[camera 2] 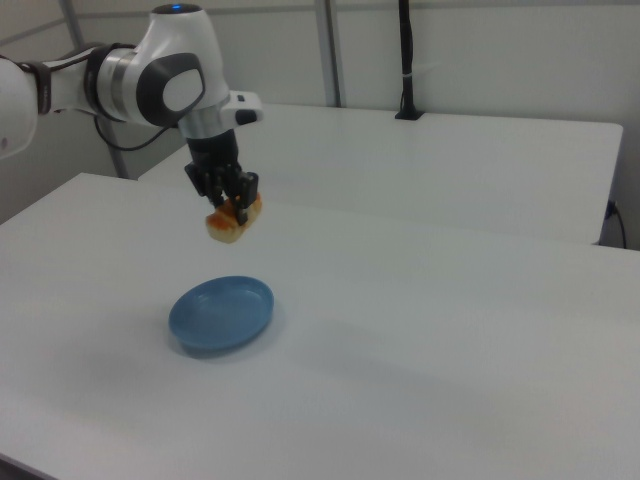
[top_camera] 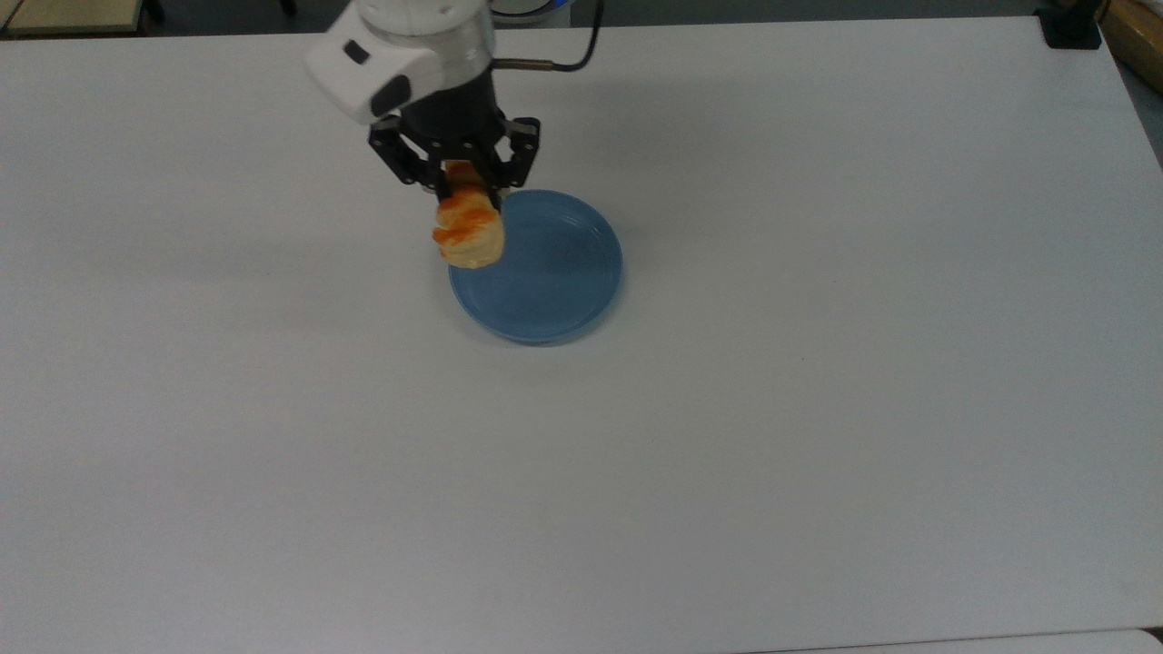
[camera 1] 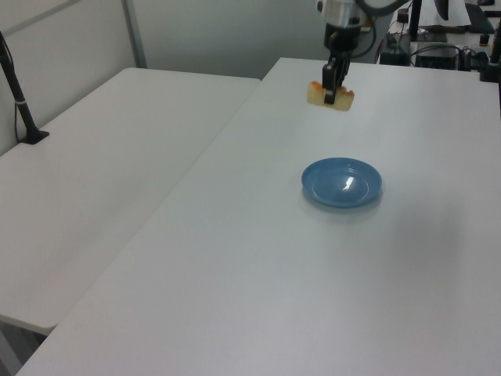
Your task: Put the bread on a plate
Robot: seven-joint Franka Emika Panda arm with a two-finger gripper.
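My gripper [top_camera: 465, 193] [camera 1: 330, 94] [camera 2: 236, 212] is shut on the bread [top_camera: 469, 234] [camera 1: 329, 96] [camera 2: 232, 223], a pale-yellow roll with orange-brown bumps, held high in the air. The blue plate [top_camera: 554, 282] [camera 1: 342, 182] [camera 2: 221, 313] lies flat on the white table and holds nothing. In the top view the bread overlaps the plate's upper-left rim. The right view shows the bread well above the plate, toward its far edge.
The white table [top_camera: 818, 409] stretches wide around the plate. A second white table [camera 1: 102, 172] stands beside it, with a black post [camera 1: 19, 102] clamped on. A black clamp [top_camera: 1070, 27] sits at the top view's upper right corner.
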